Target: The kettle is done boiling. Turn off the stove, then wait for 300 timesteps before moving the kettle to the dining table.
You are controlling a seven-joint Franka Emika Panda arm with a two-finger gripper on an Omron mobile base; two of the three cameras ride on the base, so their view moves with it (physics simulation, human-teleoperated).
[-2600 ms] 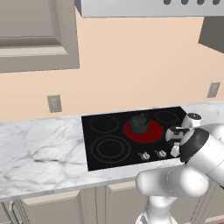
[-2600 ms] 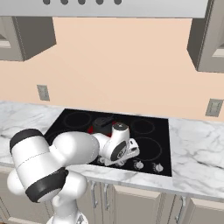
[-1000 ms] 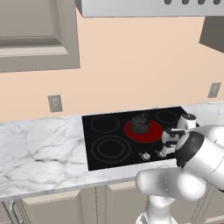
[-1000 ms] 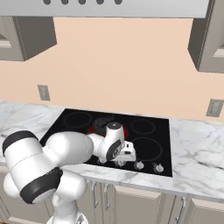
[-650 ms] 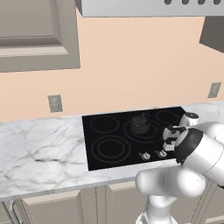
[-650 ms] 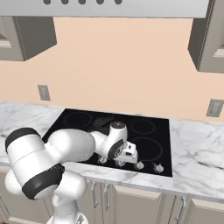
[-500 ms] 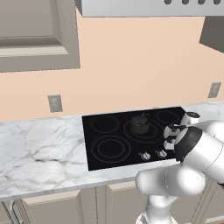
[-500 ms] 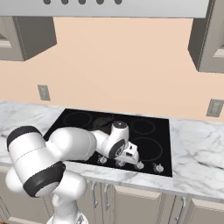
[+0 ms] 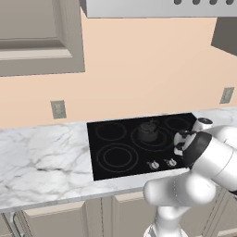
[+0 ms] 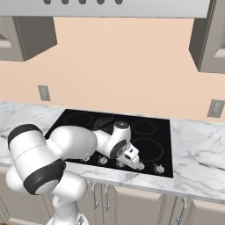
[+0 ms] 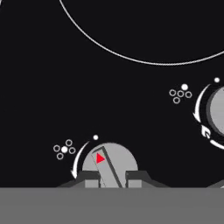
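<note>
Gripper (image 11: pixel 107 179) clamped on a stove (image 9: pixel 106 139) knob (image 11: pixel 109 164); the kettle's (image 9: pixel 148 131) burner, at its 12 o'clock, looks dark. Wait and move remain.

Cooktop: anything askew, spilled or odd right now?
Nothing stands out. The kettle sits upright on its burner ring, the cooktop looks clean, and the gripper is shut on a front knob.
</note>
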